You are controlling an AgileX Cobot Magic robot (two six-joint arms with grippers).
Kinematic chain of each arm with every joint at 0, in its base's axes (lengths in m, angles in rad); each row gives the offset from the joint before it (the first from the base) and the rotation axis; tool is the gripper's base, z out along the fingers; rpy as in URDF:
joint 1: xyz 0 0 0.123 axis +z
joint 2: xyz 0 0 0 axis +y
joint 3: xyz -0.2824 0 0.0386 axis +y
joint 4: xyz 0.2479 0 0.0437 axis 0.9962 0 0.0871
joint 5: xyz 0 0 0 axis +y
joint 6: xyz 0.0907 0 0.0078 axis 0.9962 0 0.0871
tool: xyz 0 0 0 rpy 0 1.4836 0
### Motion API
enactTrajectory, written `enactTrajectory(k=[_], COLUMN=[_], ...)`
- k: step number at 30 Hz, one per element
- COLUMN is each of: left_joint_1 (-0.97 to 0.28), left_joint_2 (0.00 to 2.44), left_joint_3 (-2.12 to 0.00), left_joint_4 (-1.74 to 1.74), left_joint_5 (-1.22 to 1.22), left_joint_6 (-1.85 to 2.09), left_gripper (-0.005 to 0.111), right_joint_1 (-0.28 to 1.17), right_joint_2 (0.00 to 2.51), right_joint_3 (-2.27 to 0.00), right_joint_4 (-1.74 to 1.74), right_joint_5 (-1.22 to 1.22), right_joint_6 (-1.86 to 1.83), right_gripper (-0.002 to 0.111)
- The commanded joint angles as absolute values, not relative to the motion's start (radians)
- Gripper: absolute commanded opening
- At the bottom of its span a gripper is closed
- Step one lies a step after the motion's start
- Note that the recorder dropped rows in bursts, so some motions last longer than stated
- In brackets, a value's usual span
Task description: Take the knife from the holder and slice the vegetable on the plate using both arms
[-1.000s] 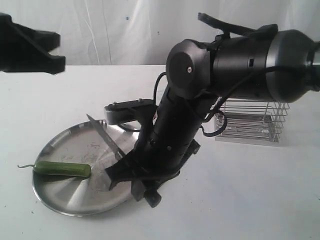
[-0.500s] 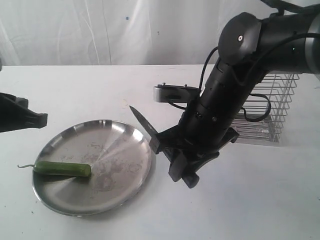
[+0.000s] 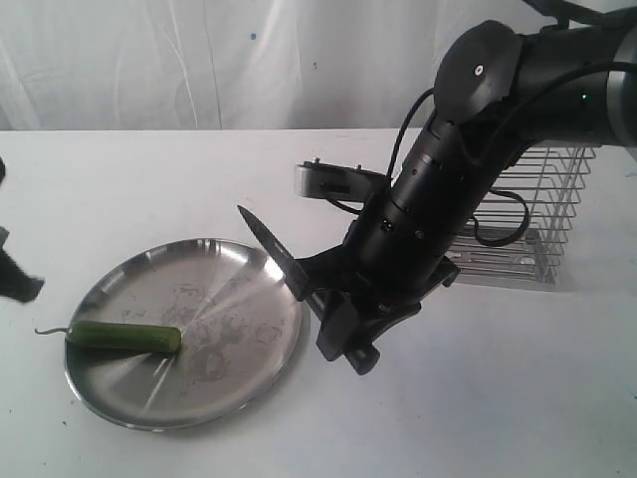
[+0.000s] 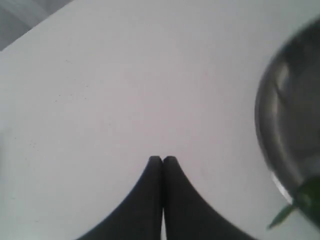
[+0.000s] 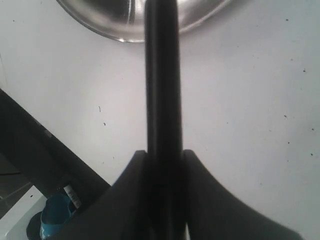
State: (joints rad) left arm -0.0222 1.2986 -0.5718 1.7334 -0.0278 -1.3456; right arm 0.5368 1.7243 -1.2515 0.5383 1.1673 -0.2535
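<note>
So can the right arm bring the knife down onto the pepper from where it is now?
Probably yes. The right gripper holds the knife above the plate, blade toward the pepper on the far side. Nothing stands between; the left gripper is off the plate.

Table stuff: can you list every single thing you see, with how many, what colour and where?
plate: one, shiny silver, on the table's left part.
vegetable: one, green, lying on the plate's left side.
knife: one, dark blade, held tilted over the plate's right rim.
holder: one, silver wire, far right, behind the arm.
table: one, white, under everything.
right gripper: one, black, clamped on the knife.
left gripper: one, black, shut, empty, over bare table beside the plate.
</note>
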Motion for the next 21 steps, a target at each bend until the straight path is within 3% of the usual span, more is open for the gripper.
enactTrajectory(k=[1, 7, 14, 17, 21], left_joint_1=[-0.017, -0.017, -0.017, -0.025, -0.025], left_joint_2=[1.324, 1.323, 1.231, 1.159, 1.117], left_joint_3=[-0.516, -0.513, -0.489, -0.465, -0.452], left_joint_4=[1.744, 1.744, 1.744, 1.744, 1.744], left_joint_5=[0.0, -0.102, -0.742, -0.736, -0.509], left_joint_6=[-0.905, -0.751, -0.514, -0.688, -1.334], left_gripper=[0.0, 0.0, 0.0, 0.0, 0.0], right_joint_1=[0.53, 0.53, 0.53, 0.53, 0.53], right_joint_2=[1.713, 1.713, 1.713, 1.713, 1.713], right_joint_3=[-1.259, -1.259, -1.259, -1.257, -1.255], right_joint_4=[0.551, 0.559, 0.572, 0.572, 0.574], right_joint_5=[1.154, 1.136, 1.111, 1.09, 1.033], right_joint_6=[-0.268, -0.297, -0.315, -0.315, -0.318], right_gripper=[0.0, 0.0, 0.0, 0.0, 0.0])
